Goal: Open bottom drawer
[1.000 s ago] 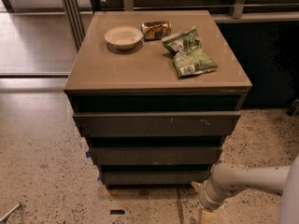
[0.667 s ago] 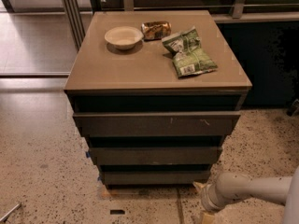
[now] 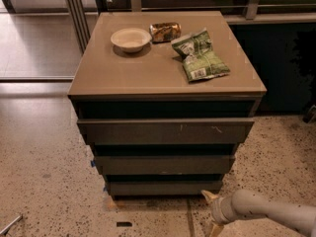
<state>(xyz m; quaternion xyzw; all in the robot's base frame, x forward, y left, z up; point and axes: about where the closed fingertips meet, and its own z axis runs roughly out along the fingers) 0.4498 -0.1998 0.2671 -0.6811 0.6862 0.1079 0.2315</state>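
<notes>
Your fingers point(image 3: 208, 196): two tan tips, spread apart, nothing between them. The off-white gripper point(image 3: 212, 213) sits low over the speckled floor point(image 3: 44, 181), just beside the lower right corner of the bottom drawer point(image 3: 163, 187), the lowest dark grey-brown flat front. Whether they touch is not readable. Over the last second the pale arm point(image 3: 276, 214) has sunk and drawn slightly right; the tips moved with it. The drawer front has not moved under the middle front point(image 3: 165, 164), so no pull yet. Judged: you're lining up on the edge. On the tan-topped desk point(image 3: 98, 78): round white bowl point(image 3: 131, 38), brown can on its side, green snack bag point(image 3: 200, 58), undisturbed.
</notes>
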